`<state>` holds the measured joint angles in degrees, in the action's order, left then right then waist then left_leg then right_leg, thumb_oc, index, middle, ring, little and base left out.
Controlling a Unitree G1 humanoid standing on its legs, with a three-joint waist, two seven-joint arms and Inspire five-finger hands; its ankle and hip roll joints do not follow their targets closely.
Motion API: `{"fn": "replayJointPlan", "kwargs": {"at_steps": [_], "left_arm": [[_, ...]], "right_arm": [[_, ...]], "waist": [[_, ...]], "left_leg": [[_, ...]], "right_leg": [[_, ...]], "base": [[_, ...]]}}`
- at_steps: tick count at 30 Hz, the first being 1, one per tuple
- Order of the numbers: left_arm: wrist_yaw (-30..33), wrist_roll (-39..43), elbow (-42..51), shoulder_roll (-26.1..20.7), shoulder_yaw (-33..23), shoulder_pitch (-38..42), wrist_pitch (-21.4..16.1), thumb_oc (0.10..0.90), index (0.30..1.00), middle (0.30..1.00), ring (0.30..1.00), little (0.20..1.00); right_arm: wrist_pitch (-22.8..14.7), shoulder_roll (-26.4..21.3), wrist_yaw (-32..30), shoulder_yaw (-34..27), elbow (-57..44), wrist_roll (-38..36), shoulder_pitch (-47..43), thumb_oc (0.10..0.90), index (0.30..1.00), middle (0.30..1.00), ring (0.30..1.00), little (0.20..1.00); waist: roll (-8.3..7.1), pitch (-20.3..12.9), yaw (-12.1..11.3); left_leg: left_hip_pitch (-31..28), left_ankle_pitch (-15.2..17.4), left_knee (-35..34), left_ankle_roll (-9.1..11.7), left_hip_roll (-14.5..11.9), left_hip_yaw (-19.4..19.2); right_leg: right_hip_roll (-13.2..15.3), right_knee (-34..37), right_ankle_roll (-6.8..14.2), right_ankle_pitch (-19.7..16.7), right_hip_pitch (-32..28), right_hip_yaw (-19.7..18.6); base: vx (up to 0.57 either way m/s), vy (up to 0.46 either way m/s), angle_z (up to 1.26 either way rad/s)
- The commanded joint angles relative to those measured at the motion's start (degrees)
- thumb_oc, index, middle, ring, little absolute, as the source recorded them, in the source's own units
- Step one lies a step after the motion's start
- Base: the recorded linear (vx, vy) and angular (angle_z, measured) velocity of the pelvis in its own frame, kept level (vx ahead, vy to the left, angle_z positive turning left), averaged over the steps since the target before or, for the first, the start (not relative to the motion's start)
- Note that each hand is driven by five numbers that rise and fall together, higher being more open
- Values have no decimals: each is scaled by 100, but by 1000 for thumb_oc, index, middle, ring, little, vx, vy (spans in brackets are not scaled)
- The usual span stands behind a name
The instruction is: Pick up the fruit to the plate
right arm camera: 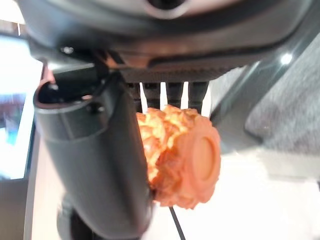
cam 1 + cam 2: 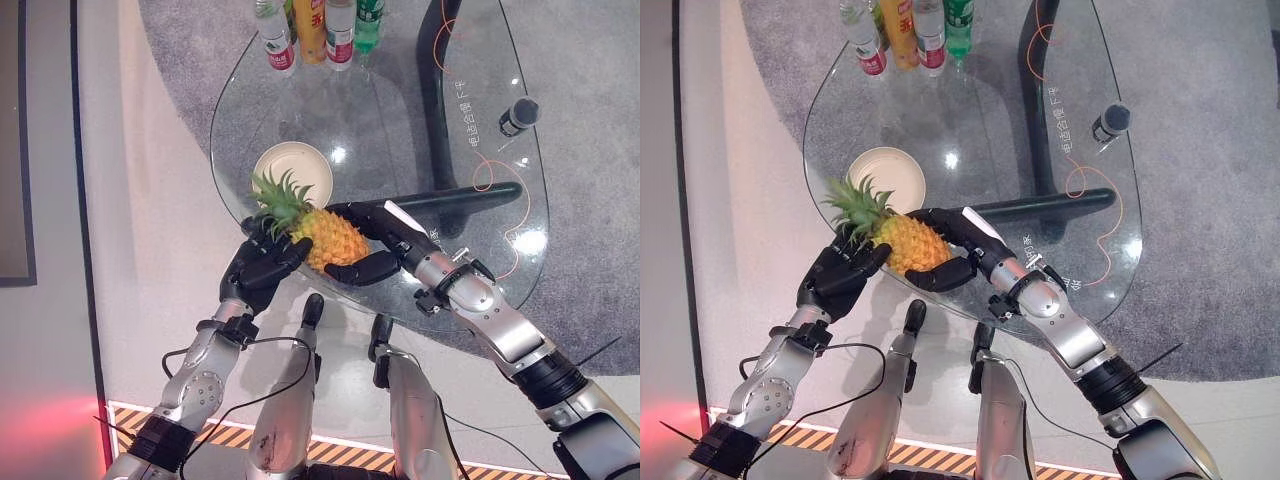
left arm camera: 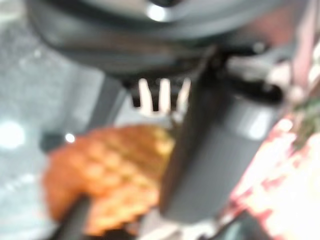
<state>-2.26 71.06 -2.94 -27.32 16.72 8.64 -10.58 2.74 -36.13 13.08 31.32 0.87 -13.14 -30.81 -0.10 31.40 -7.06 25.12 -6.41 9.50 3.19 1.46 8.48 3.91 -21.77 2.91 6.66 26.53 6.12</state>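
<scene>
The right hand alone lifts a pineapple (image 2: 330,238) above the glass table's (image 2: 400,120) near edge | left hand (image 2: 262,262) open at the leafy end | right hand (image 2: 375,245) clasped round the fruit's body, thumb underneath | cream plate (image 2: 293,166) just beyond the crown | bottles (image 2: 320,30) at the far rim.

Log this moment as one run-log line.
stage: carry | pineapple held in right hand, near table edge | left hand at leafy end | right hand round body | plate empty
</scene>
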Motion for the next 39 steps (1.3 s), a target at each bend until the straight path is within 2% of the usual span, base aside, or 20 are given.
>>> {"fn": "replayJointPlan", "kwargs": {"at_steps": [1,7,11,15,24,25,26,39], "left_arm": [[-638,361,1274,50,-398,288,-525,800,900,900,900,900],[-935,1396,1482,288,-441,248,-295,800,900,900,900,900],[-917,1674,1497,418,-483,225,-246,800,900,900,900,900],[-888,1563,1504,444,-501,222,-250,800,900,900,900,900],[-1025,1436,1515,448,-539,127,-285,800,900,900,900,900],[-1065,1372,1516,456,-535,119,-297,671,789,789,789,771],[-1079,1331,1527,460,-527,115,-333,100,300,300,300,200],[-1323,1310,1465,612,-528,61,-542,100,300,300,300,200]], "right_arm": [[-582,378,716,461,-1334,-109,-544,100,300,300,300,200],[-617,513,982,584,-1299,-79,-614,100,300,300,300,200],[-570,578,1206,650,-1289,-76,-690,100,300,300,300,200],[-508,594,1185,686,-1276,-105,-740,100,300,300,300,200],[-631,669,978,638,-1145,-127,-709,100,300,300,300,200],[-624,676,949,631,-1134,-142,-712,100,300,300,300,200],[-624,683,932,623,-1119,-144,-709,100,300,300,300,200],[-641,836,624,512,-1009,-92,-552,100,300,300,300,200]], "waist": [[-301,-160,-67],[-380,-160,-151],[-440,-160,-200],[-458,-160,-241],[-476,-160,-319],[-477,-160,-326],[-475,-160,-331],[-434,-160,-309]], "left_leg": [[-82,863,720,-437,600,-227],[-102,888,705,-407,603,-126],[-112,889,694,-382,599,-62],[-139,886,664,-361,594,-8],[-235,899,603,-352,606,107],[-245,904,605,-349,609,116],[-251,909,613,-346,612,124],[-261,954,658,-355,630,104]], "right_leg": [[-352,873,182,-645,-481,-253],[-391,933,161,-630,-561,-201],[-412,961,146,-624,-604,-161],[-418,988,129,-614,-646,-117],[-412,1028,123,-605,-735,-48],[-408,1034,121,-606,-748,-45],[-404,1034,119,-606,-758,-44],[-361,990,134,-612,-719,-53]], "base": [[11,-68,1],[10,-58,8],[19,-65,4],[16,-43,10],[8,-16,4],[0,0,0],[0,0,0],[0,0,0]]}}
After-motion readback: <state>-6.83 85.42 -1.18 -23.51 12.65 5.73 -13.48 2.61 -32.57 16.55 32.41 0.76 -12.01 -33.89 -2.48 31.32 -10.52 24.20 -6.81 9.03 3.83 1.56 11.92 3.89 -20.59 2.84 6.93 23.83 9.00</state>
